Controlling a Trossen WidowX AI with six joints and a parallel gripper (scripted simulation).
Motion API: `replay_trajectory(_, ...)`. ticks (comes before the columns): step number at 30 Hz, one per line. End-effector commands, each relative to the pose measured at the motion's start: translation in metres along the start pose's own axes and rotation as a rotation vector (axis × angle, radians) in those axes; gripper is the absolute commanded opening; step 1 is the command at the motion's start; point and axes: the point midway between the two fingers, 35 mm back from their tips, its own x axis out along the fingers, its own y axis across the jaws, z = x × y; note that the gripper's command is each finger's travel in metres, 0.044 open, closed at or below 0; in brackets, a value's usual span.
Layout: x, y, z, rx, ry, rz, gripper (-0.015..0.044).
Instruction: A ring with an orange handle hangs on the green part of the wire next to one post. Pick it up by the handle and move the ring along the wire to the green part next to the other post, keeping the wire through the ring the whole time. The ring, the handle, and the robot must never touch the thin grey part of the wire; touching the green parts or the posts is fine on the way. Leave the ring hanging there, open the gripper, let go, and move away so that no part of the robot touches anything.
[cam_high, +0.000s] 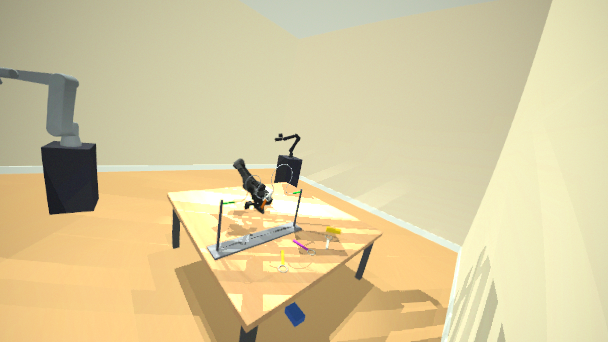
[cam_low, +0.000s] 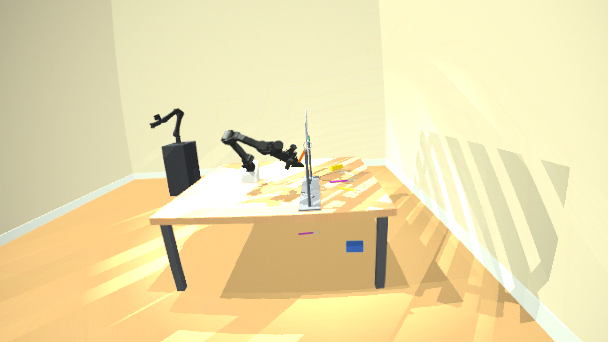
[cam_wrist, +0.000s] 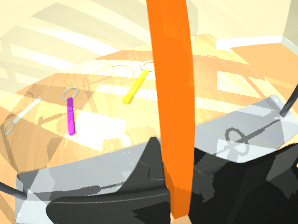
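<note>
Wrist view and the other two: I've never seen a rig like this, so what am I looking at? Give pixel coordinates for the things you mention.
One black robot arm (cam_high: 248, 179) (cam_low: 255, 143) works at a wooden table. The top picture looks down across the room, the exterior one along the table from an end, and the wrist one past the fingers. Its end effector (cam_high: 263, 206) (cam_low: 301, 163) (cam_wrist: 158, 141) is closed on an orange handle (cam_high: 264, 204) (cam_low: 302, 156) (cam_wrist: 175, 100). A grey base (cam_high: 260, 241) (cam_low: 309, 201) (cam_wrist: 240, 150) carries two posts. Beyond lie purple (cam_high: 300, 245) (cam_low: 338, 181) (cam_wrist: 71, 116) and yellow (cam_high: 282, 257) (cam_low: 347, 189) (cam_wrist: 135, 87) handles with rings.

And here's the arm (cam_high: 250, 183) (cam_low: 255, 143): black, chunky links, rounded joints! Dark fingers, smooth and tapering to a blunt tip; behind them, small dark parts jut out from the wrist.
</note>
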Motion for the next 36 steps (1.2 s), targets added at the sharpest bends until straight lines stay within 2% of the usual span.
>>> replay_trajectory(1, -0.001, 0.011, -0.001, 0.05, 0.009, 0.028, -0.015)
replay_trajectory(18, -0.014, 0.066, 0.01, 0.365, 0.048, 0.208, -0.015)
replay_trajectory(36, -0.041, 0.117, 0.046, 0.753, 0.097, 0.429, -0.015)
